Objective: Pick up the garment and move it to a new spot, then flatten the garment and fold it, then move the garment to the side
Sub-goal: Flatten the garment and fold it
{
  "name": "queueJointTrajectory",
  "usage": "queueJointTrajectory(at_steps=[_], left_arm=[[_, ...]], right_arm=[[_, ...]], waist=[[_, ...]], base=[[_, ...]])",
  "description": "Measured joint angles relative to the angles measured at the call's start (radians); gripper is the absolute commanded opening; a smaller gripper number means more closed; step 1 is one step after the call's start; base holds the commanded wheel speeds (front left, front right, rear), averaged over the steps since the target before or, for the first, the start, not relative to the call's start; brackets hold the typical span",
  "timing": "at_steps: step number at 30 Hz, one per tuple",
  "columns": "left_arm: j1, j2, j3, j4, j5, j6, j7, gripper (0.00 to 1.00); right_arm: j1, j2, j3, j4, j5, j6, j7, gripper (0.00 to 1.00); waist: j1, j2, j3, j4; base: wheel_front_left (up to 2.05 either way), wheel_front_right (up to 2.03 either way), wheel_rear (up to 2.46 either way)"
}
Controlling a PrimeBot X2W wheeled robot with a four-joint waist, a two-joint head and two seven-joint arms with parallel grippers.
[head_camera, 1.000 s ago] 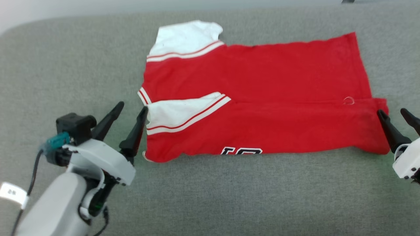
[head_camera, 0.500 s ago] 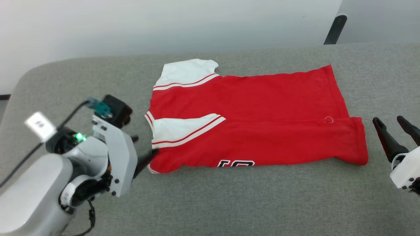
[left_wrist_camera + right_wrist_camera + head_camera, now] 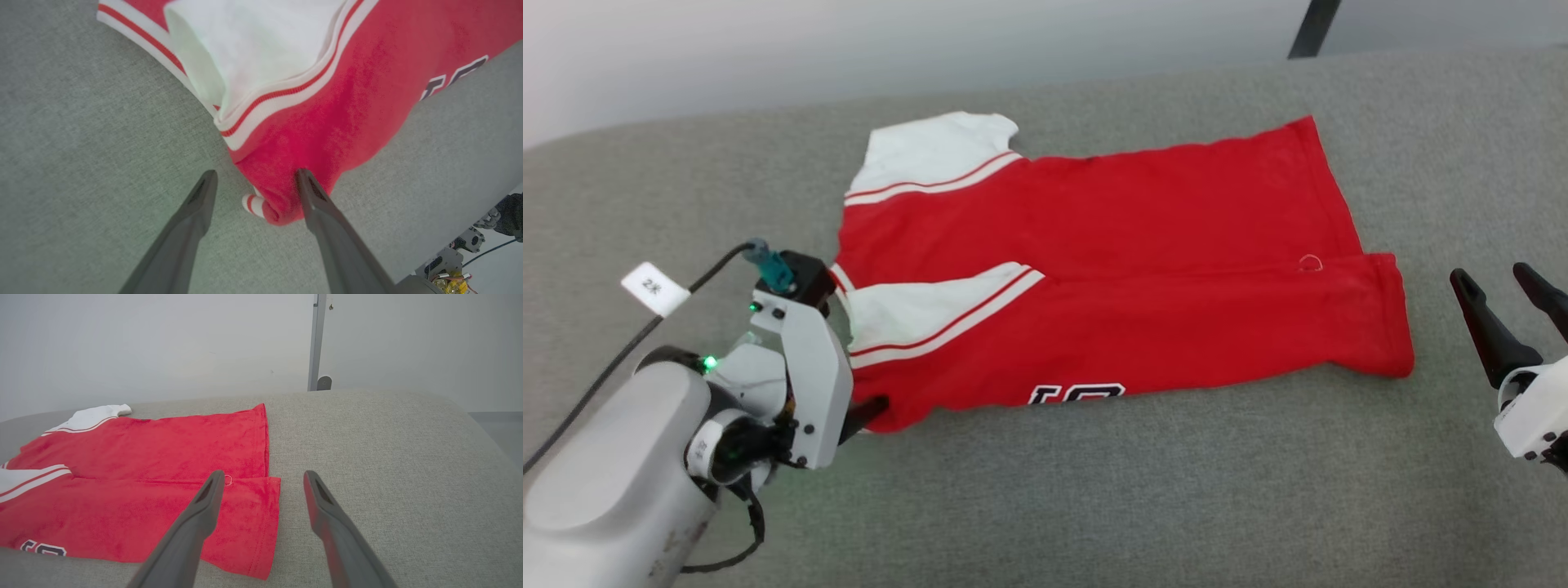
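Because the garment (image 3: pixel 1094 269) looks soft and light (it will sag), pinch its lower-left corner; left gripper (image 3: pixel 256 173) and right gripper (image 3: pixel 1493 274) both gape.

Left gripper (image 3: pixel 256 172): two long dark grey tapered fingers. White angular wrist housing (image 3: pixel 805 367) with black screws (image 3: pixel 809 426); green light (image 3: pixel 710 363) lit. Black camera block (image 3: pixel 807 275) on top, teal plug (image 3: pixel 772 265), dark cable (image 3: pixel 629 347) with white tag (image 3: pixel 654 287), small dark print, unreadable. Forearm (image 3: pixel 613 457) smooth silver-grey, rounded. Right gripper (image 3: pixel 1493 275): same dark fingers, white base (image 3: pixel 1531 408), black screw dots.
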Motion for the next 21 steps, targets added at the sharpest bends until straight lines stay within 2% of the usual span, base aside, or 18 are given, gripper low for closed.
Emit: queueJointTrajectory(at_steps=[11, 12, 14, 15, 19, 21], left_arm=[[-0.032, -0.044, -0.009, 0.157, -0.017, -0.035, -0.032, 1.00], [-0.036, -0.046, -0.009, 0.166, -0.020, -0.036, -0.034, 0.64], [-0.040, -0.048, -0.012, 0.179, -0.020, -0.044, -0.041, 0.19], [-0.042, -0.048, -0.013, 0.185, -0.021, -0.045, -0.047, 0.00], [-0.056, -0.051, -0.017, 0.202, -0.032, -0.055, -0.072, 0.00], [-0.057, -0.051, -0.019, 0.203, -0.034, -0.057, -0.076, 0.00]], right_arm=[[-0.015, 0.007, 0.002, -0.012, -0.002, 0.000, 0.007, 1.00], [-0.018, 0.004, 0.008, -0.010, -0.002, 0.000, 0.019, 1.00], [-0.021, -0.015, 0.039, 0.000, -0.002, 0.000, 0.075, 1.00], [-0.020, -0.032, 0.065, 0.005, -0.003, 0.000, 0.118, 1.00], [-0.034, -0.091, 0.141, 0.007, -0.016, 0.000, 0.275, 1.00], [-0.046, -0.099, 0.154, 0.008, -0.018, 0.000, 0.301, 1.00]], waist=[[0.0000, 0.0000, 0.064, -0.046], [0.0000, 0.0000, 0.067, -0.050], [-0.0001, 0.0000, 0.070, -0.054], [0.0000, 0.0000, 0.071, -0.056], [0.0000, 0.0000, 0.078, -0.057], [0.0000, 0.0000, 0.079, -0.056]], base=[[0.00, 0.00, 0.00], [0.00, 0.00, 0.00], [0.00, 0.00, 0.00], [0.00, 0.00, 0.00], [0.00, 0.00, 0.00], [0.00, 0.00, 0.00]])
